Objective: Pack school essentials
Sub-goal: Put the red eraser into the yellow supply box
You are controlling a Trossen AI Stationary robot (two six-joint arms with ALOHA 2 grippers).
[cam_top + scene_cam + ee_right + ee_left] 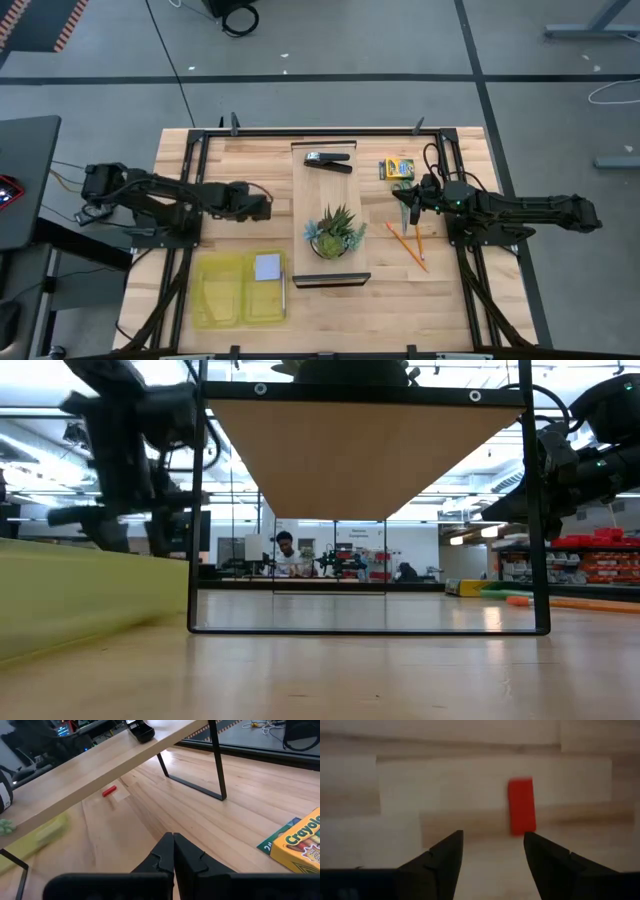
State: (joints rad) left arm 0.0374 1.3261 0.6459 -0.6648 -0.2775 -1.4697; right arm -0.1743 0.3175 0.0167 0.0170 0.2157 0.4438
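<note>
A small red piece (pixel 521 806) lies flat on the wooden table, just beyond my left gripper (pixel 492 836). That gripper points steeply down above it, open, with nothing between its fingers. In the high view my left gripper (pixel 262 205) hangs left of the wooden riser (pixel 330 215) and covers the red piece. The right wrist view shows the red piece (pixel 109 791) on the table beside the riser. A pale blue note pad (pixel 267 267) lies in the yellow tray (pixel 215 295). The crayon box (pixel 396 168) and orange pencils (pixel 408 243) lie near my right gripper (pixel 173 840), which is shut and holds nothing.
The riser carries a black stapler (pixel 328 160) and a spiky green potted plant (pixel 335 235) on its top. Its black metal legs (pixel 192 510) stand on the table. Bare wood lies between the riser and the tray. People sit in the room beyond.
</note>
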